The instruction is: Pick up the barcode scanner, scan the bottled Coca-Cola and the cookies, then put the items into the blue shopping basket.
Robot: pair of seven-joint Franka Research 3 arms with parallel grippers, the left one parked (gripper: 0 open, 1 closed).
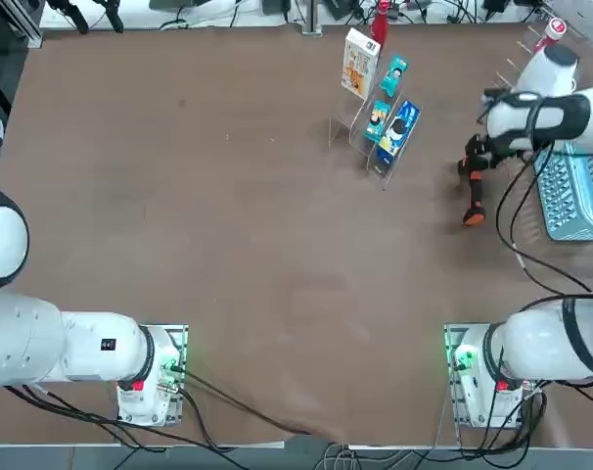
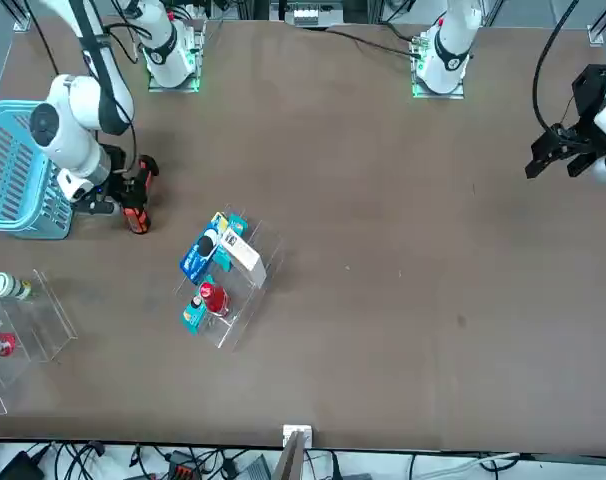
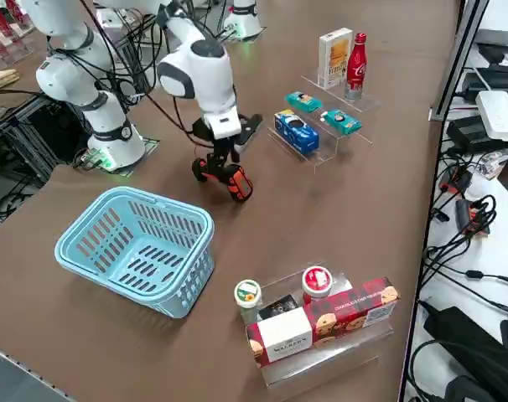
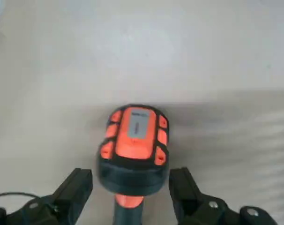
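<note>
Currently listed: one barcode scanner (image 4: 136,136), pistol-shaped, black and orange-red, at the table beside the basket, between the fingers of the black right gripper (image 4: 131,174). Jaws stand open, with a gap on either side of the scanner; its handle is only partly visible in the wrist view.

One shopping basket (image 3: 137,243), light blue plastic, slotted walls; cut off by the picture's edge in the front view, whole in the right side view.

One bottled Coca-Cola (image 3: 356,67), slim, red label and red cap, upright on a clear stand (image 3: 323,152); white lettering on the label, too small to read in full. Beside it, one upright white cookie carton (image 3: 334,57) with an orange-yellow printed picture; its small print is illegible.

Same stand: one blue packet (image 3: 296,131) and two small teal packets (image 3: 340,121), lettering unreadable.

Second clear stand (image 3: 321,356): red-and-white carton (image 3: 325,322) printed with cookies, and two containers, one with a white cap and one with a red-and-white cap (image 3: 247,295); cut off in the front view.
</note>
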